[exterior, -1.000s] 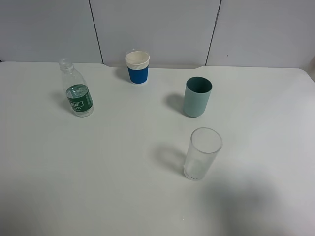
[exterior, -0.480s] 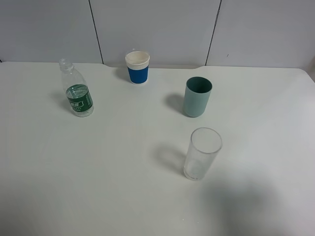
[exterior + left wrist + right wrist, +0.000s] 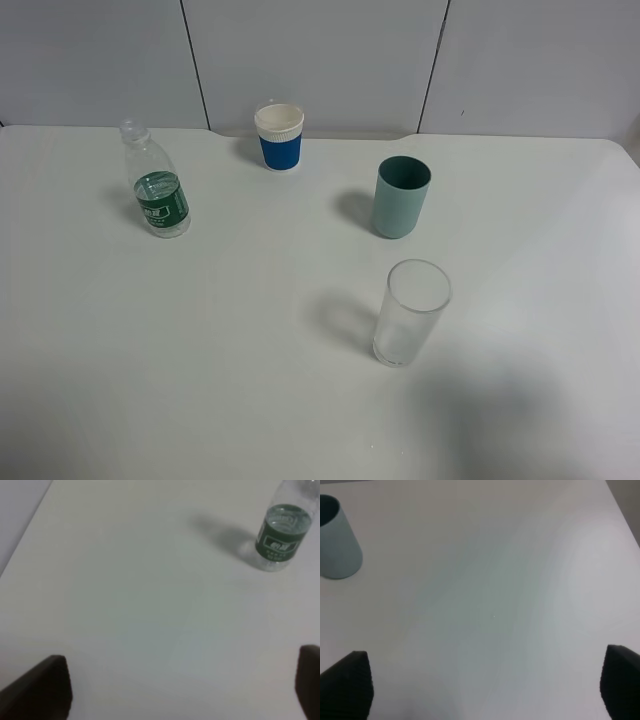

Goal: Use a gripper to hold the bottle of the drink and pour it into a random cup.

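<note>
Four vessels standing apart on a white tabletop [image 3: 200, 360].
Bottle [image 3: 158, 185] upright at left; cup [image 3: 279, 137] at the back; teal cup [image 3: 402, 197] right of centre; glass [image 3: 411, 313] nearer the front.

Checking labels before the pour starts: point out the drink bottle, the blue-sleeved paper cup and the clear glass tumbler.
drink bottle [image 3: 161, 200], exterior high view, on its green label band.
paper cup [image 3: 280, 150], exterior high view, on its blue sleeve.
glass tumbler [image 3: 410, 320], exterior high view, on its clear side wall.
</note>
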Controlling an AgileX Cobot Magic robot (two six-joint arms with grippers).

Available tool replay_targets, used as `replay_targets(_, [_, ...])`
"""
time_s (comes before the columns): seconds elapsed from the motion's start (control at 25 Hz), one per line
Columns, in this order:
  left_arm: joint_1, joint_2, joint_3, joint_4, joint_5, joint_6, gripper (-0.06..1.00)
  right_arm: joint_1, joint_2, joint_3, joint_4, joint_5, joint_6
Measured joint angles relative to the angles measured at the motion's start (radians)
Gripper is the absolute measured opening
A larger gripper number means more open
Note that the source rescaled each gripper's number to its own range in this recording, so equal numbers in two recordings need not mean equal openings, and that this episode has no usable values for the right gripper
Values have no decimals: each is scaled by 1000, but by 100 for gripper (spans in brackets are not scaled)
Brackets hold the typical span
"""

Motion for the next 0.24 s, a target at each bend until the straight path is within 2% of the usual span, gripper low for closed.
replay_targets(0.24, [0,0,0,0,-1,0,78,0,0,0,0,0,0])
